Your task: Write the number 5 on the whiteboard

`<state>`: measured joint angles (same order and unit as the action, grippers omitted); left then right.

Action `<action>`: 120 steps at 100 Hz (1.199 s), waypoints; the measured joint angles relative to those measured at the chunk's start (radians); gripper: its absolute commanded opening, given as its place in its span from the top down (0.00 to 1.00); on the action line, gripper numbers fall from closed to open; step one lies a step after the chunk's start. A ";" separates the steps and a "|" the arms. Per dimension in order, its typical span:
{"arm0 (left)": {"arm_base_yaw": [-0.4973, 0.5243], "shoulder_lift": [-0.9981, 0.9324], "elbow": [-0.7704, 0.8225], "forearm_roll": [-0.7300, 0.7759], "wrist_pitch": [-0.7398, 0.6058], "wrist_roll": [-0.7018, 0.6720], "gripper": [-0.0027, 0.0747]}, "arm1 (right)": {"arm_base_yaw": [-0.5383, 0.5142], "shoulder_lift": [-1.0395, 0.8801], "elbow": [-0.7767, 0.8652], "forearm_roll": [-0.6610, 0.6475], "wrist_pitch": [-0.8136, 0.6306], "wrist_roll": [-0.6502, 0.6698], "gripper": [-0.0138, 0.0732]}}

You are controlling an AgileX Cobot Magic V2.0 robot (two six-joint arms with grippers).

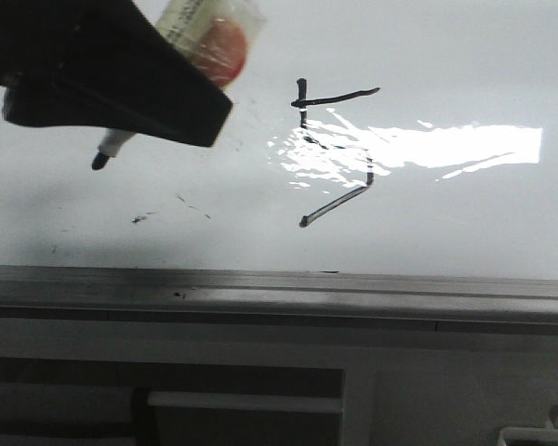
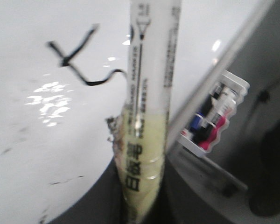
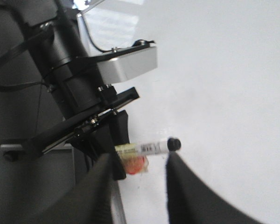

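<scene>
- Glare streaked the whiteboard [image 1: 465, 65], where the number 5 [image 1: 339, 153] stood finished at centre.
- Left gripper [image 1: 121, 88] clamped the marker [image 1: 112, 149], tip lifted clear, likely avoiding stray marks.
- Right gripper [image 3: 137, 186] hung parted, empty.

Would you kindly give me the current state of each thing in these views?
Black-tipped whiteboard marker: uncapped, lifted off the board, held by left gripper.
Angular black number 5: drawn.
Glossy white whiteboard: flat, scuffed, glare.
Right gripper: open, empty.
</scene>
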<state>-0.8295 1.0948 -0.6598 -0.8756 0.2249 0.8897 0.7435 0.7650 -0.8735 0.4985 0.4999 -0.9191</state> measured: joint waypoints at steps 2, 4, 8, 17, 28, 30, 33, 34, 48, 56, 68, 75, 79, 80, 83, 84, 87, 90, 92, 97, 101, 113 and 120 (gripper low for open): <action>0.005 0.002 0.007 -0.002 -0.025 -0.021 0.99 | -0.011 -0.009 0.000 0.000 0.002 0.005 0.92; 0.008 0.003 0.012 -0.004 -0.048 -0.037 0.99 | -0.023 -0.016 0.000 0.000 0.002 0.010 0.91; 0.011 0.009 0.017 -0.011 -0.077 -0.059 0.99 | -0.042 -0.032 0.000 0.000 0.006 0.021 0.91; 0.013 0.038 0.023 -0.039 -0.116 -0.077 0.99 | -0.069 -0.049 0.000 0.000 0.026 0.031 0.91; 0.013 0.102 0.023 -0.121 -0.165 -0.085 0.99 | -0.081 -0.051 0.000 0.000 0.044 0.034 0.91; 0.013 0.110 0.023 -0.135 -0.180 -0.085 0.99 | -0.081 -0.051 0.000 0.000 0.050 0.036 0.91; 0.013 0.130 0.023 -0.169 -0.202 -0.088 0.99 | -0.081 -0.051 0.000 0.000 0.052 0.036 0.91; 0.013 0.134 0.023 -0.176 -0.214 -0.088 0.99 | -0.081 -0.051 0.000 0.000 0.055 0.037 0.91; 0.013 0.185 0.023 -0.244 -0.315 -0.093 0.99 | -0.081 -0.051 0.000 0.000 0.066 0.052 0.91; 0.011 0.197 0.021 -0.253 -0.319 -0.093 0.99 | -0.081 -0.051 0.000 0.000 0.070 0.059 0.91; 0.009 0.214 0.017 -0.290 -0.322 -0.093 0.99 | -0.081 -0.051 0.002 0.000 0.070 0.075 0.91; 0.009 0.224 0.014 -0.334 -0.322 -0.093 0.99 | -0.081 -0.051 0.016 0.000 0.070 0.083 0.91; 0.009 0.226 0.011 -0.356 -0.317 -0.093 0.99 | -0.081 -0.051 0.028 0.000 0.070 0.086 0.91; 0.009 0.228 0.009 -0.364 -0.317 -0.093 0.99 | -0.081 -0.051 0.030 0.000 0.070 0.086 0.91; 0.009 0.228 0.009 -0.377 -0.315 -0.093 0.99 | -0.081 -0.051 0.040 0.000 0.070 0.087 0.91; 0.009 0.230 0.009 -0.384 -0.315 -0.093 0.99 | -0.081 -0.051 0.042 0.000 0.070 0.087 0.91; 0.009 0.230 0.007 -0.392 -0.315 -0.093 0.99 | -0.081 -0.051 0.050 0.000 0.070 0.087 0.91; 0.009 0.230 0.007 -0.400 -0.315 -0.093 0.99 | -0.081 -0.051 0.059 0.000 0.070 0.087 0.91; 0.009 0.230 0.007 -0.402 -0.315 -0.093 0.99 | -0.081 -0.051 0.064 0.000 0.070 0.087 0.91; 0.009 0.231 0.007 -0.407 -0.315 -0.093 0.97 | -0.081 -0.051 0.072 0.004 0.070 0.087 0.91; 0.009 0.231 0.007 -0.411 -0.315 -0.093 0.93 | -0.081 -0.051 0.077 0.008 0.070 0.087 0.91; 0.009 0.231 0.006 -0.415 -0.315 -0.093 0.80 | -0.081 -0.051 0.083 0.014 0.070 0.089 0.91; 0.009 0.231 0.006 -0.420 -0.315 -0.093 0.73 | -0.081 -0.051 0.083 0.015 0.068 0.089 0.91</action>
<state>-0.8203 1.3260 -0.6541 -1.2956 -0.0905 0.7970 0.6621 0.7137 -0.7908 0.5131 0.5683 -0.8299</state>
